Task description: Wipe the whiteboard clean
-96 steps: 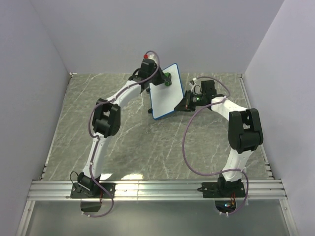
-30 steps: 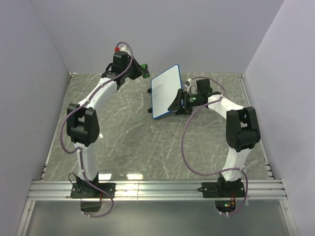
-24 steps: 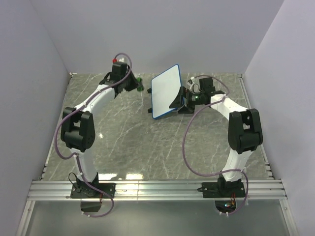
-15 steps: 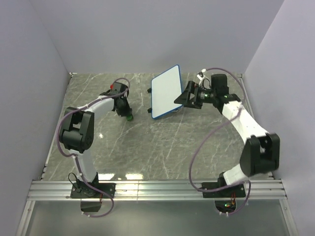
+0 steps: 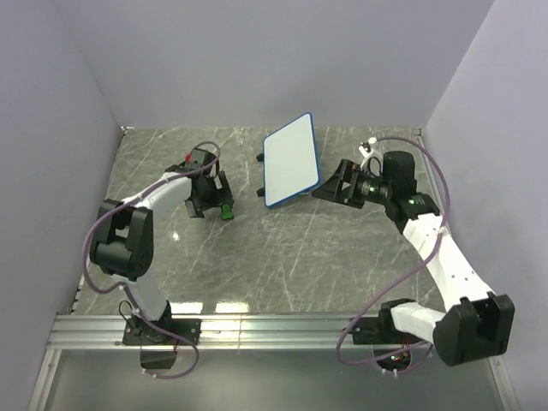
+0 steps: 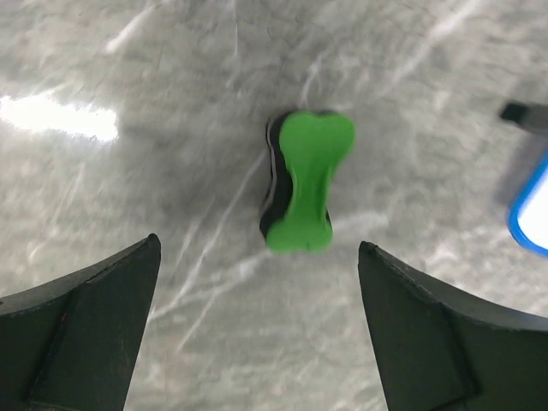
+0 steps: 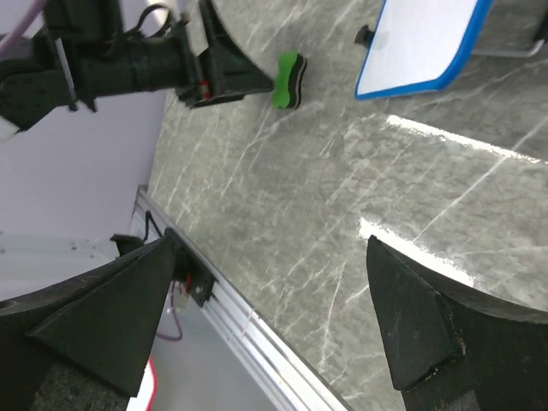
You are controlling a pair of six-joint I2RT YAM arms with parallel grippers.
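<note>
The whiteboard [image 5: 290, 159], white with a blue frame, stands tilted on its black feet at the back middle of the table; its face shows no marks. It also appears in the right wrist view [image 7: 424, 41], and its blue corner [image 6: 530, 214] shows in the left wrist view. The small green eraser [image 5: 226, 211] lies on the table left of the whiteboard. My left gripper [image 5: 212, 200] is open just behind the eraser [image 6: 305, 181], which lies ahead of the fingers, not between them. My right gripper [image 5: 332, 185] hangs open to the right of the board, holding nothing.
The grey marble tabletop [image 5: 282, 257] is walled on three sides. An aluminium rail [image 5: 274, 330] with the arm bases runs along the near edge. In the right wrist view, the left gripper [image 7: 218, 73] sits beside the eraser [image 7: 288, 80].
The left arm carried the eraser from the board's face down to the table and let it go. The right gripper released the board's right edge and drew back to the right.
</note>
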